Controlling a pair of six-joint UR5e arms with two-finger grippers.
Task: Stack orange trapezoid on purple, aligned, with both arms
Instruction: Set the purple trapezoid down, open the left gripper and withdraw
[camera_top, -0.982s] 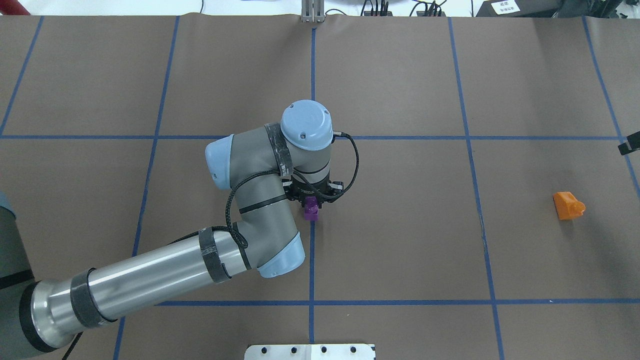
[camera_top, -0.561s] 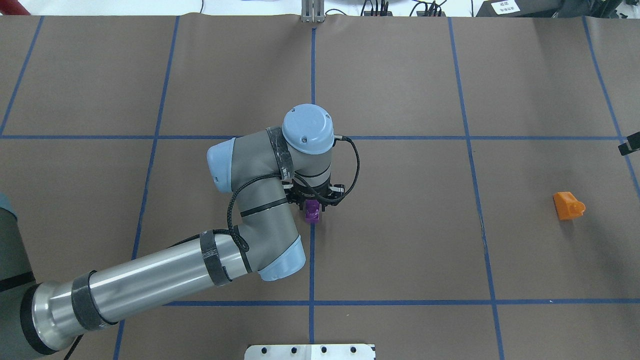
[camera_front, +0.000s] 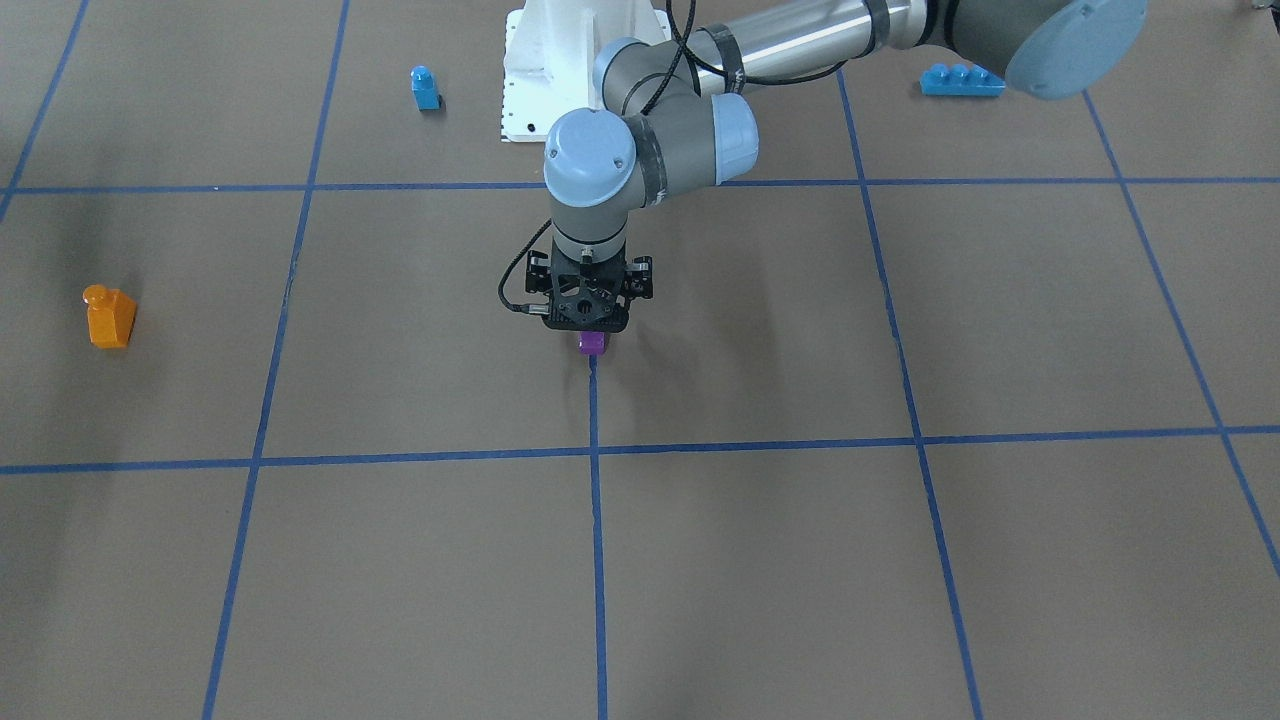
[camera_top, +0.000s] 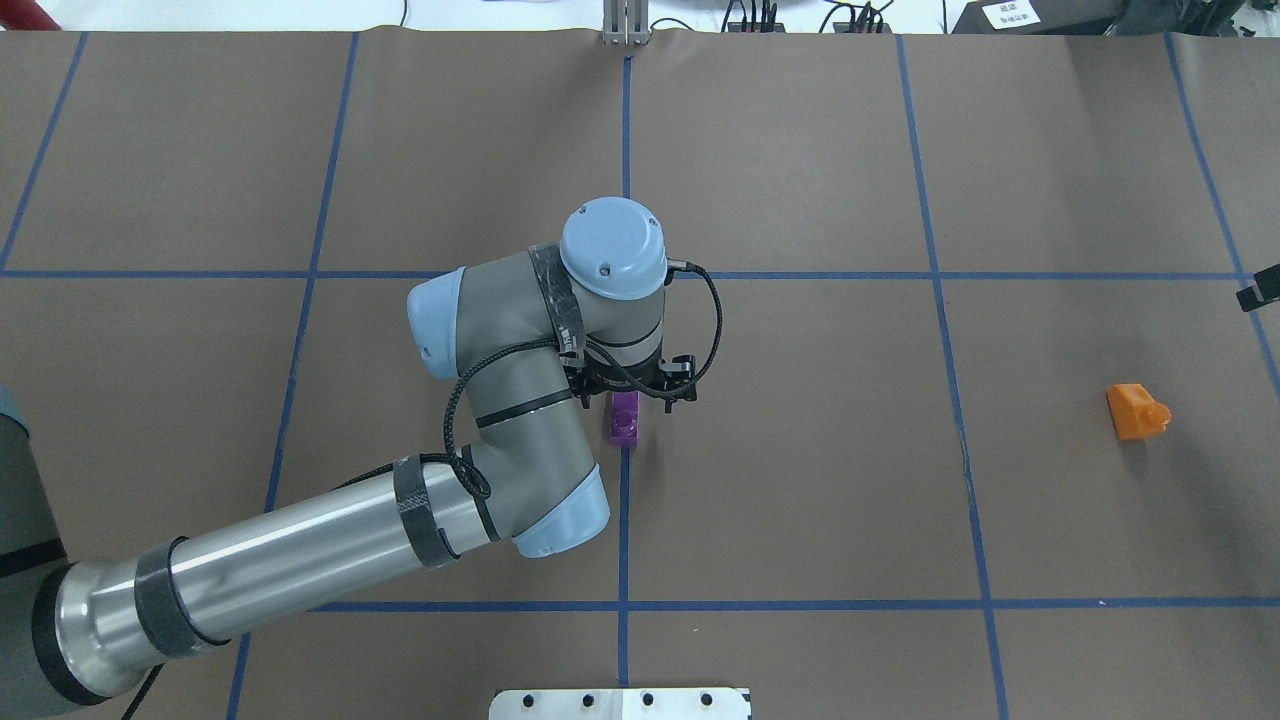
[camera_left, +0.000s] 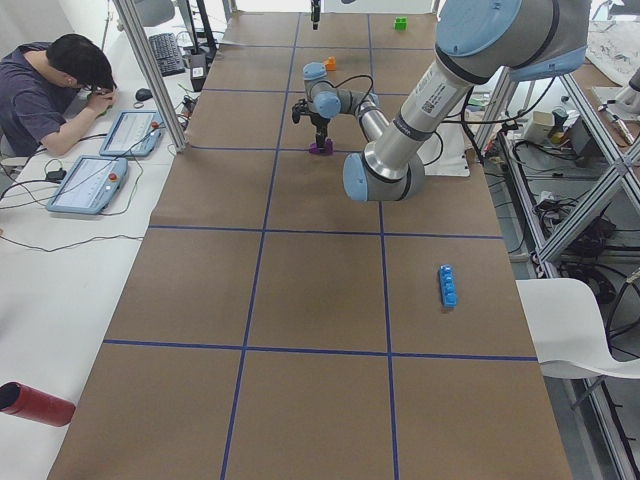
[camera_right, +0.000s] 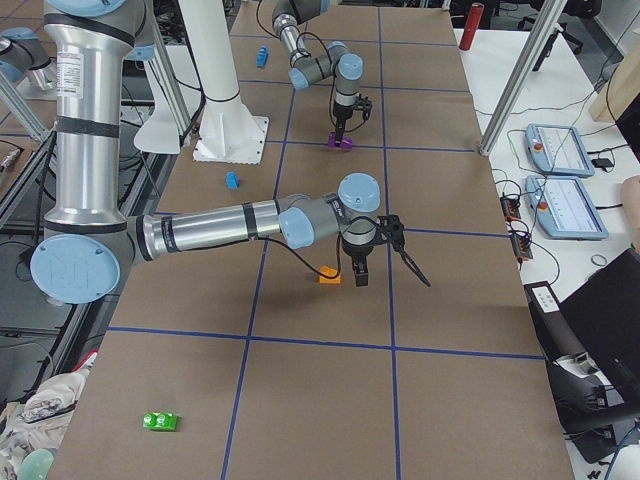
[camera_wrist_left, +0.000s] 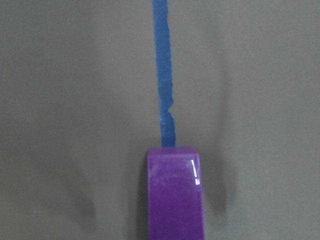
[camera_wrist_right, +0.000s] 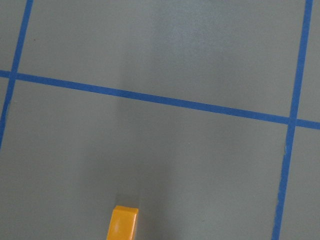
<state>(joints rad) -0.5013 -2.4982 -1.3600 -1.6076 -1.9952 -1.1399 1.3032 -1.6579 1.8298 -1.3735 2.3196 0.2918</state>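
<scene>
Left gripper (camera_front: 589, 325) has spread and lifted slightly, releasing purple (camera_top: 625, 420) at frame centre. Orange (camera_top: 1136, 411), far right, comes next; right gripper's (camera_right: 393, 280) state: cannot tell.

The left end effector (camera_front: 588, 330) and its wrist stand over the purple (camera_top: 625, 421), closing the way down onto it; the tabletop (camera_top: 800, 480) around it is open. The orange trapezoid (camera_top: 1135, 411) sits well apart with open tabletop on every side, only the right end effector (camera_right: 380, 258) hanging near it. A small blue block (camera_front: 425, 88) and a blue brick (camera_front: 960, 79) lie by the white pedestal (camera_front: 560, 70), far from both.
</scene>
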